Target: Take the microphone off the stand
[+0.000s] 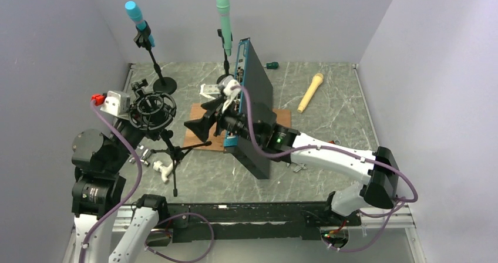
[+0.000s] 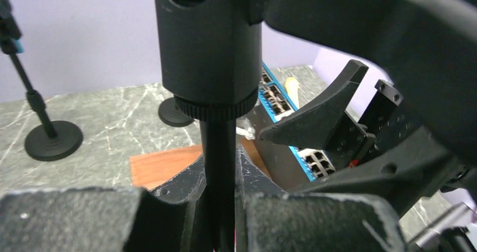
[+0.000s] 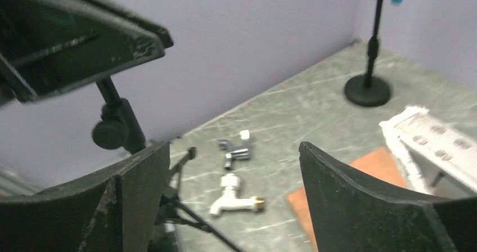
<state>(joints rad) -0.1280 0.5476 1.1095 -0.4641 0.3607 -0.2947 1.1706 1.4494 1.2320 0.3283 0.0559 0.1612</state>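
Observation:
A black shock mount [image 1: 153, 110] holding a black cylinder, seemingly the microphone [image 2: 208, 44], sits on a tripod stand [image 1: 174, 152] at the left. My left gripper [image 1: 157, 131] is shut on the stand's thin pole [image 2: 218, 151] just below the cylinder, as the left wrist view [image 2: 219, 201] shows. My right gripper [image 1: 199, 117] is open and empty, just right of the mount. In the right wrist view [image 3: 233, 196] its fingers [image 3: 135, 196] frame the tripod legs [image 3: 185, 207]; both fingers show in the left wrist view.
A blue-fronted network switch [image 1: 255, 110] stands on edge on a wooden board [image 1: 197, 137]. Two taps [image 1: 161, 168] [image 3: 236, 198] lie by the tripod. A blue microphone [image 1: 138, 16] and a green one [image 1: 223, 16] stand at the back. A yellow microphone [image 1: 310, 91] lies right.

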